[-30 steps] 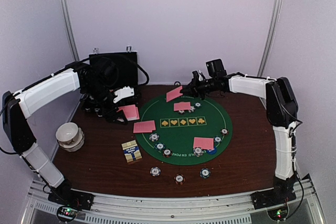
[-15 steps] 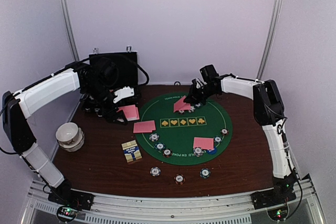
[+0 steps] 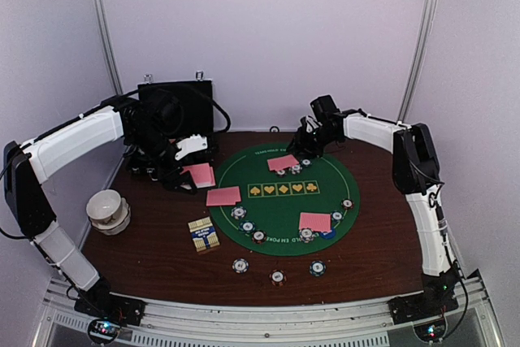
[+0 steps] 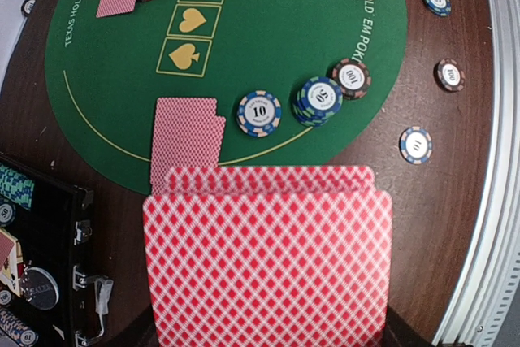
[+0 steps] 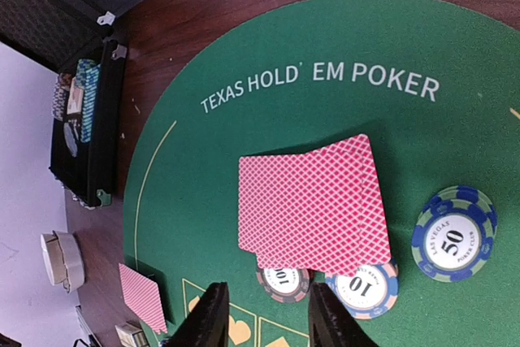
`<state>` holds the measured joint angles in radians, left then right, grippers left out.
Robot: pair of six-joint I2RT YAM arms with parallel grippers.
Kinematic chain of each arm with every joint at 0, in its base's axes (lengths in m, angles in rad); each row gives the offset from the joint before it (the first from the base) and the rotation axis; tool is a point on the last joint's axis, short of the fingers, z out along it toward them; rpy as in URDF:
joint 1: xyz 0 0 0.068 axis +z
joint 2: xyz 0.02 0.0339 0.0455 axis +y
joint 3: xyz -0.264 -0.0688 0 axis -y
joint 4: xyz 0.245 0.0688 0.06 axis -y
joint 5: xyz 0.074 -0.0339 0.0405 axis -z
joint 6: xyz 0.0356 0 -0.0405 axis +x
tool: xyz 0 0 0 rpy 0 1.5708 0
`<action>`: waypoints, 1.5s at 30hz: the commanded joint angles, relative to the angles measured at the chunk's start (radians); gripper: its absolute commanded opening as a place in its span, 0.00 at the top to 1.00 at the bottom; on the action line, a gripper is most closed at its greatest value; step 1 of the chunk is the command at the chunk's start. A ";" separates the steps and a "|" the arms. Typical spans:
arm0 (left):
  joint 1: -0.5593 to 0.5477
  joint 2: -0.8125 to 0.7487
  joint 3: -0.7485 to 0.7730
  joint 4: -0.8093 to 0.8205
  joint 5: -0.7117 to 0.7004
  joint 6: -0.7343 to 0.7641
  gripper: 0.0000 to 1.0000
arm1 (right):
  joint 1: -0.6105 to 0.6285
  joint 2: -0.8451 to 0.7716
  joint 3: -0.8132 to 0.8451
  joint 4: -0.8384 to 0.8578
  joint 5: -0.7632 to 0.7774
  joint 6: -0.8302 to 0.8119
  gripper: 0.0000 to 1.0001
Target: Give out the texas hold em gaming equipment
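My left gripper (image 3: 188, 170) is shut on a stack of pink-backed playing cards (image 4: 268, 258) held over the table's left side; the cards hide its fingers in the left wrist view. Open and holding nothing, my right gripper (image 5: 268, 323) hovers at the far side of the green mat (image 3: 276, 209), just above two overlapping cards (image 5: 313, 201). These lie on the mat, partly over a 100 chip (image 5: 282, 278) and a 10 chip (image 5: 361, 286). A blue 50 chip stack (image 5: 453, 233) sits beside them. Other card pairs lie at the mat's left edge (image 4: 185, 140) and near right (image 3: 314, 222).
The black chip case (image 3: 175, 115) stands open at the back left. Front left of it is a white bowl (image 3: 107, 209). A small card box (image 3: 203, 234) lies left of the mat. Loose chips (image 3: 277, 277) rest on the wood near the front edge.
My right gripper carried a card down onto the card at the mat's far side, opened and let it go. The left arm has stayed still.
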<state>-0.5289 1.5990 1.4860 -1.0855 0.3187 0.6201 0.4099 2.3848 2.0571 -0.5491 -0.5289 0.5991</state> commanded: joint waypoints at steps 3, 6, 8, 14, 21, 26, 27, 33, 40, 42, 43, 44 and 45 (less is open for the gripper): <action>0.004 -0.020 0.021 -0.001 0.026 0.015 1.00 | -0.006 -0.100 0.005 -0.046 0.083 -0.043 0.54; 0.004 -0.015 0.026 0.000 0.027 0.013 1.00 | 0.001 -0.168 -0.050 -0.019 0.068 -0.042 0.47; 0.004 -0.013 0.030 0.000 0.025 0.013 1.00 | 0.011 -0.222 -0.137 0.034 0.018 -0.011 0.42; 0.004 0.000 0.048 0.000 0.030 0.004 1.00 | 0.102 -0.400 -0.390 0.276 -0.124 0.119 0.31; 0.005 0.008 0.059 0.002 0.031 -0.009 1.00 | 0.261 -0.516 -0.612 0.601 -0.210 0.327 0.25; 0.004 0.009 0.061 0.002 0.039 -0.013 1.00 | 0.351 -0.518 -0.637 0.685 -0.227 0.379 0.22; 0.004 0.009 0.062 0.002 0.038 -0.014 1.00 | 0.365 -0.512 -0.629 0.686 -0.231 0.380 0.22; 0.004 0.005 0.071 0.002 0.046 -0.018 1.00 | 0.412 -0.463 -0.589 0.723 -0.249 0.418 0.21; 0.004 0.001 0.070 0.001 0.049 -0.019 1.00 | 0.439 -0.406 -0.537 0.768 -0.263 0.460 0.21; 0.004 0.000 0.071 0.002 0.049 -0.019 1.00 | 0.448 -0.389 -0.518 0.769 -0.266 0.465 0.21; 0.004 0.000 0.071 0.002 0.050 -0.019 1.00 | 0.451 -0.377 -0.511 0.770 -0.268 0.468 0.21; 0.004 -0.001 0.070 0.002 0.051 -0.019 1.00 | 0.454 -0.370 -0.503 0.771 -0.270 0.471 0.21; 0.004 -0.001 0.069 0.002 0.051 -0.019 1.00 | 0.456 -0.363 -0.497 0.772 -0.271 0.474 0.21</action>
<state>-0.5289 1.6035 1.5215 -1.1007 0.3408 0.6106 0.8471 1.9892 1.5116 0.1810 -0.7815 1.0508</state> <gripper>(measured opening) 0.675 0.790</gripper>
